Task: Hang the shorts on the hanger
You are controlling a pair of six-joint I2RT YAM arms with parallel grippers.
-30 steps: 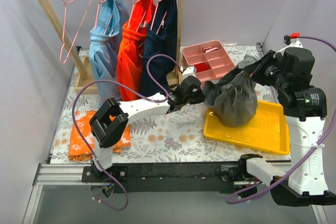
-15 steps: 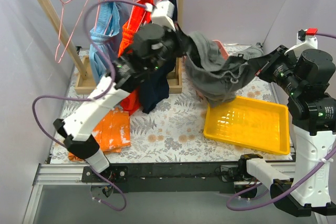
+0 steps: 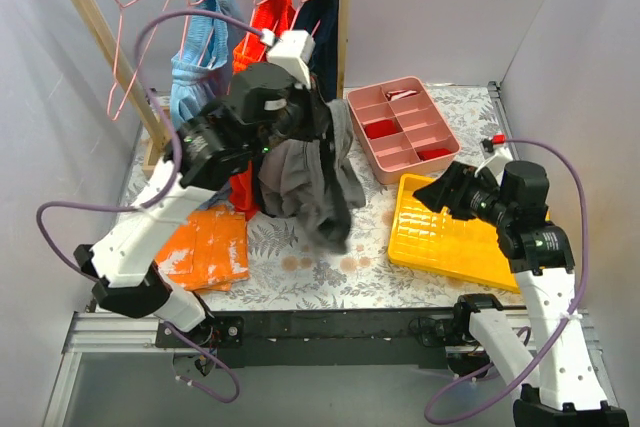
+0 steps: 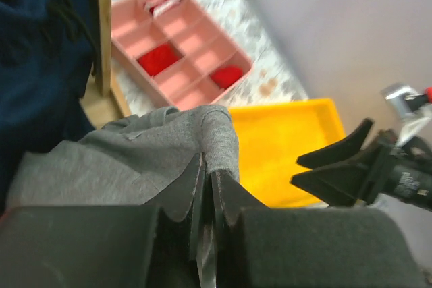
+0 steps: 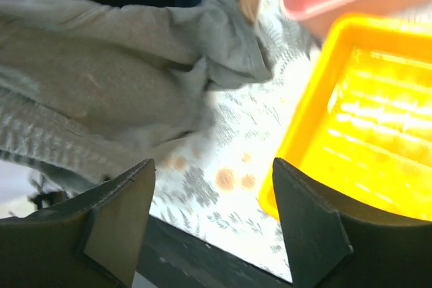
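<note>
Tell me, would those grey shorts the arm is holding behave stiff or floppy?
Probably floppy: the shorts hang in loose folds from the left gripper, which pinches just one edge. Likely light, since that thin pinch carries them. They may swing or sag when moved.

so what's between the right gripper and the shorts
Just the rim of the yellow tray, then floral tabletop up to the shorts, per the top view.
</note>
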